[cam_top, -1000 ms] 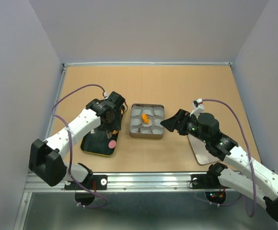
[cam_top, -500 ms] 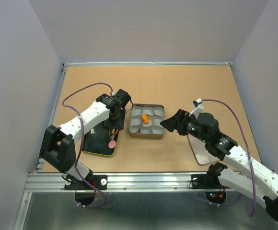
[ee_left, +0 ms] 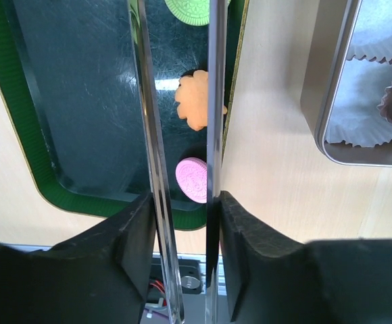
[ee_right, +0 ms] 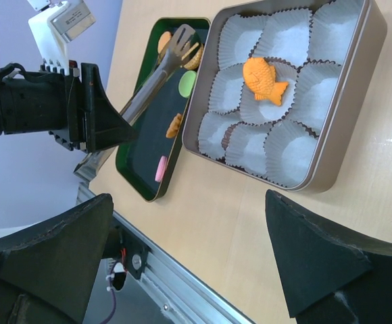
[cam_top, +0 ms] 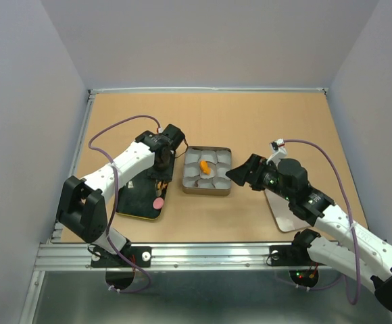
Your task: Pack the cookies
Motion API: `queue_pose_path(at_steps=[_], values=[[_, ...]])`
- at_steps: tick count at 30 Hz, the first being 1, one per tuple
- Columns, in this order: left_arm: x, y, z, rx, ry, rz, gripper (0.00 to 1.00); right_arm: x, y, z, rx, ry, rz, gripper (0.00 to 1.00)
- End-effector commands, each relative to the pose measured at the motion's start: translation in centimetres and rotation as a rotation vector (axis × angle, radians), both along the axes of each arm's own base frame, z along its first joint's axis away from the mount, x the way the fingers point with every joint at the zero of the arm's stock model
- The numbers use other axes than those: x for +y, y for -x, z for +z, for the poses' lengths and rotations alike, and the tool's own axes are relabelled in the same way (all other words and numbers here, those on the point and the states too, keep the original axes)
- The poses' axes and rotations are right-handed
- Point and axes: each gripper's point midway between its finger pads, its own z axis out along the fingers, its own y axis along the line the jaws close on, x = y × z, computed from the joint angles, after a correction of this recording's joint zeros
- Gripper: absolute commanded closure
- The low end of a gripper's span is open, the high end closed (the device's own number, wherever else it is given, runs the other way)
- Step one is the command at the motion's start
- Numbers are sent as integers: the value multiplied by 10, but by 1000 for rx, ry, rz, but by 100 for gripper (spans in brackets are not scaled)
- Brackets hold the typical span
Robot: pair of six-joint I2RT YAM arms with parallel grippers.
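Observation:
My left gripper (cam_top: 161,164) is shut on metal tongs (ee_left: 149,121), whose two blades stand a cookie's width apart over the dark green-rimmed tray (ee_left: 61,115). Between the blades show an orange cookie (ee_left: 192,100), a pink cookie (ee_left: 192,179) and a green cookie (ee_left: 192,9), all lying in the tray. In the right wrist view the tongs' tips (ee_right: 182,37) hang over the tray's far end. An orange fish cookie (ee_right: 263,79) lies in a white paper cup in the metal tin (cam_top: 207,190). My right gripper (cam_top: 240,174) is open and empty, just right of the tin.
The tin (ee_right: 348,135) holds several paper cups, and one near-row cup holds something dark. A flat silvery lid (cam_top: 284,214) lies under my right arm. The tray (cam_top: 132,202) sits left of the tin, near the metal front rail (cam_top: 203,255).
My left arm has swung its elbow back and its gripper has shifted a little right and forward over the tray, tongs still held. The right arm has not moved.

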Motion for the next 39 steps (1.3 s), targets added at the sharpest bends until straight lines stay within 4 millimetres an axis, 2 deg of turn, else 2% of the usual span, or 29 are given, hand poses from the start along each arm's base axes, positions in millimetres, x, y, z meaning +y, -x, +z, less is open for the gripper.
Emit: queue_pose_path(at_steps=[1, 3, 9, 14, 18, 19, 22, 24, 28, 33, 39], values=[[4, 4, 11, -10, -1, -8, 55, -4, -2, 4, -27, -3, -16, 2], [3, 2, 14, -16, -4, -8, 59, -5, -2, 4, -29, -2, -19, 2], [9, -6, 31, -61, -38, 13, 61, -5, -3, 5, -29, -2, -22, 2], [12, -17, 61, -126, -50, 39, 61, -3, -4, 7, -29, -5, -19, 2], [5, -26, 84, -176, -14, 40, 63, -4, -5, 8, -29, -7, -23, 2], [1, -31, 94, -201, 9, 38, 63, -3, -4, 8, -26, -10, -20, 2], [-12, -37, 105, -216, 54, 21, 63, -3, -4, 8, -24, -11, -20, 2], [-17, -39, 106, -217, 54, 5, 64, -3, -4, 8, -25, -11, -22, 2], [-40, -42, 115, -238, 85, -36, 65, -4, -4, 8, -27, -12, -28, 2], [-74, -37, 118, -227, 134, -99, 65, -5, -3, 4, -22, -10, -27, 2], [-90, -31, 107, -206, 141, -127, 66, -6, -2, 3, -20, -13, -31, 2]])
